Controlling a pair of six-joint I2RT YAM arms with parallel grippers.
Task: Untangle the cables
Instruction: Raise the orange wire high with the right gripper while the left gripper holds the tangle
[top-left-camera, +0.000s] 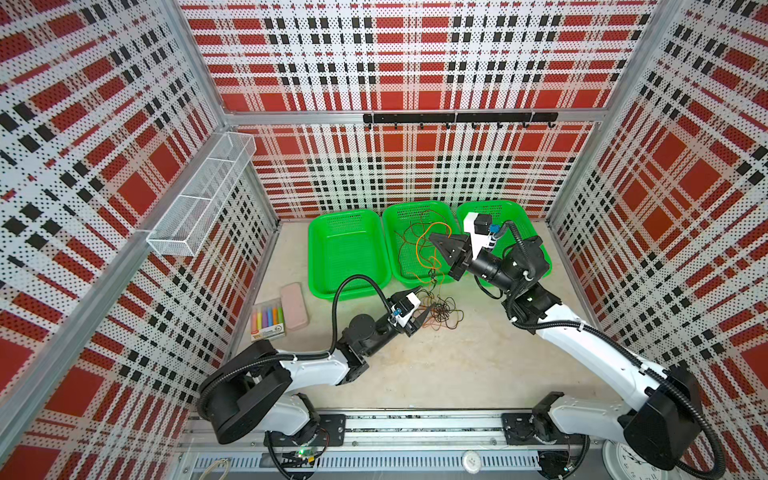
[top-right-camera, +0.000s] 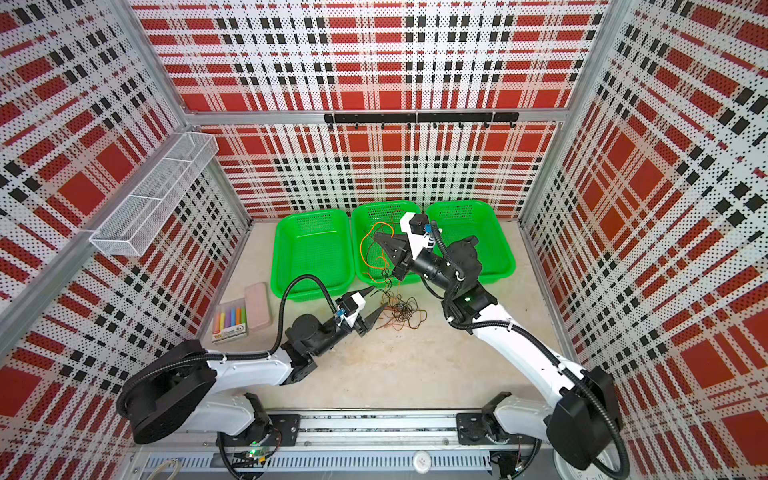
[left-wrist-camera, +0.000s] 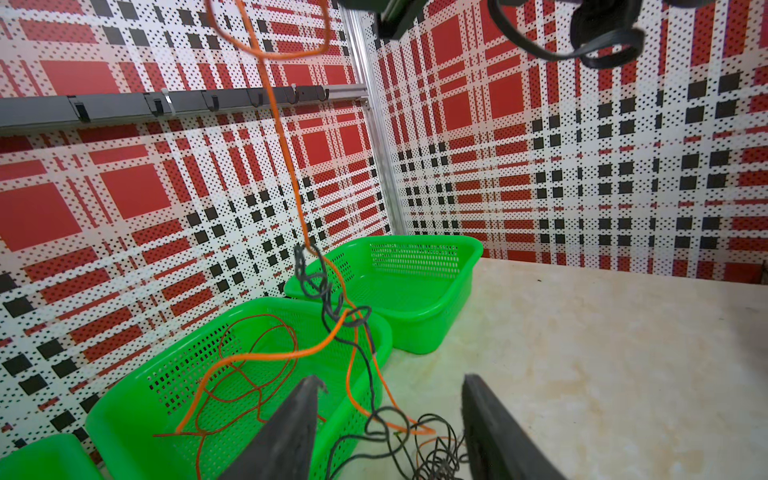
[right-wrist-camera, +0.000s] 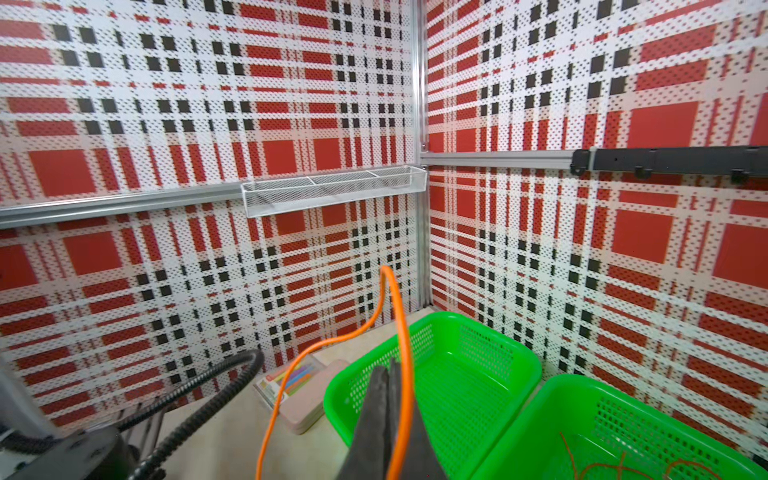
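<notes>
The cables are thin black, red and orange wires. A black tangle (top-left-camera: 444, 312) (top-right-camera: 405, 311) (left-wrist-camera: 440, 461) lies on the table before the middle green basket (top-left-camera: 415, 204). My right gripper (top-left-camera: 433, 237) (top-right-camera: 376, 236) (right-wrist-camera: 388, 368) hangs above that basket, shut on the orange cable (top-left-camera: 420, 241) (right-wrist-camera: 399, 316). The cable runs down (left-wrist-camera: 286, 137) through a black knot (left-wrist-camera: 320, 282) to the tangle. Red cable (top-left-camera: 405, 249) (left-wrist-camera: 249, 374) loops inside the basket. My left gripper (top-left-camera: 426, 300) (top-right-camera: 379, 298) (left-wrist-camera: 392, 380) is part open, its fingers well above the tangle's edge.
Two more green baskets stand left (top-left-camera: 345, 253) and right (top-left-camera: 513, 206) of the middle one. A chalk box (top-left-camera: 268, 318) and a pink case (top-left-camera: 294, 305) lie by the left wall. A mesh shelf (top-left-camera: 199, 195) and a hook rail (top-left-camera: 457, 118) hang on the walls.
</notes>
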